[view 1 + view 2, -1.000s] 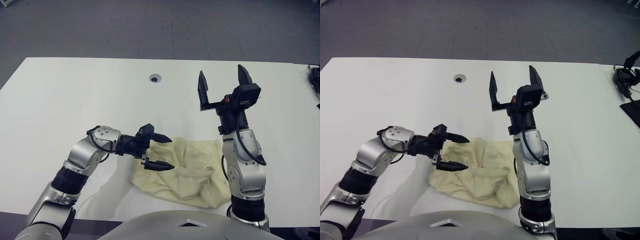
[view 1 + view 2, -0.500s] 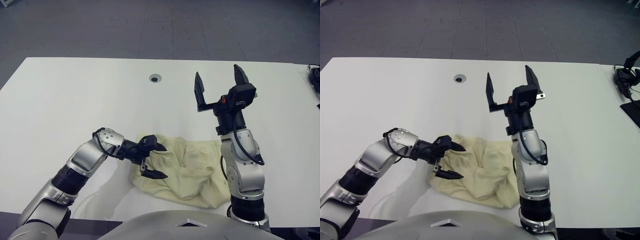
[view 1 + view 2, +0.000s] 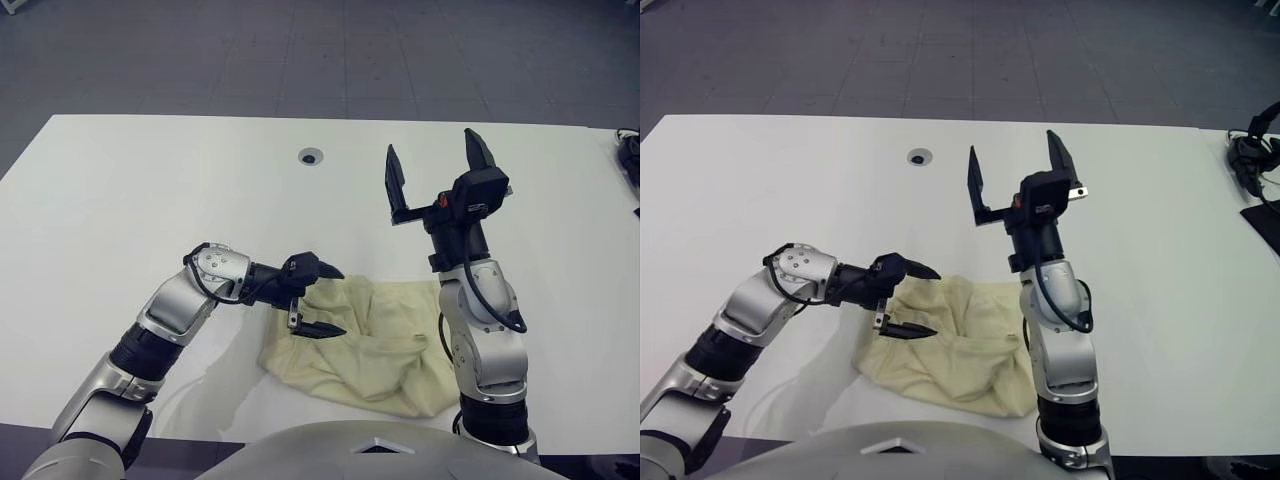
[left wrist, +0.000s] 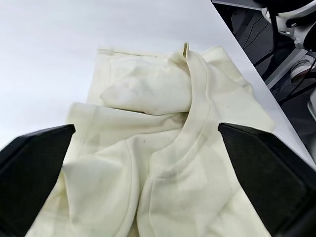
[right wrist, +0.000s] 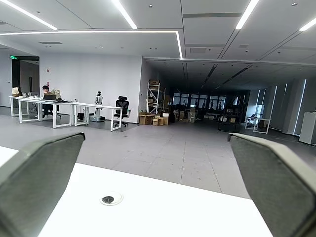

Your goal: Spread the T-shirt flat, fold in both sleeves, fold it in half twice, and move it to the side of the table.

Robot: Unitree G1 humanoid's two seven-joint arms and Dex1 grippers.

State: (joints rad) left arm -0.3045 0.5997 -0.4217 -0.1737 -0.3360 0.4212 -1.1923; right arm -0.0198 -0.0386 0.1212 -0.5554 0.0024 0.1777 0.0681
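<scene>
We've got the cream T-shirt point(image 3: 375, 340) bunched up by the near edge of the worktop point(image 3: 140, 170). We can't really pick out the sleeves, and its right side is tucked behind the right arm. Left hand point(image 3: 340, 300) gapes wide at the shirt's left end. Whether it's touching fabric, we can't tell. Right hand point(image 3: 428, 148) is spread too, held up high.

Legible text: none.
Green sign point(image 5: 12, 57): on the far wall, well beyond the right gripper point(image 5: 157, 140) jaws; too small to read.
</scene>
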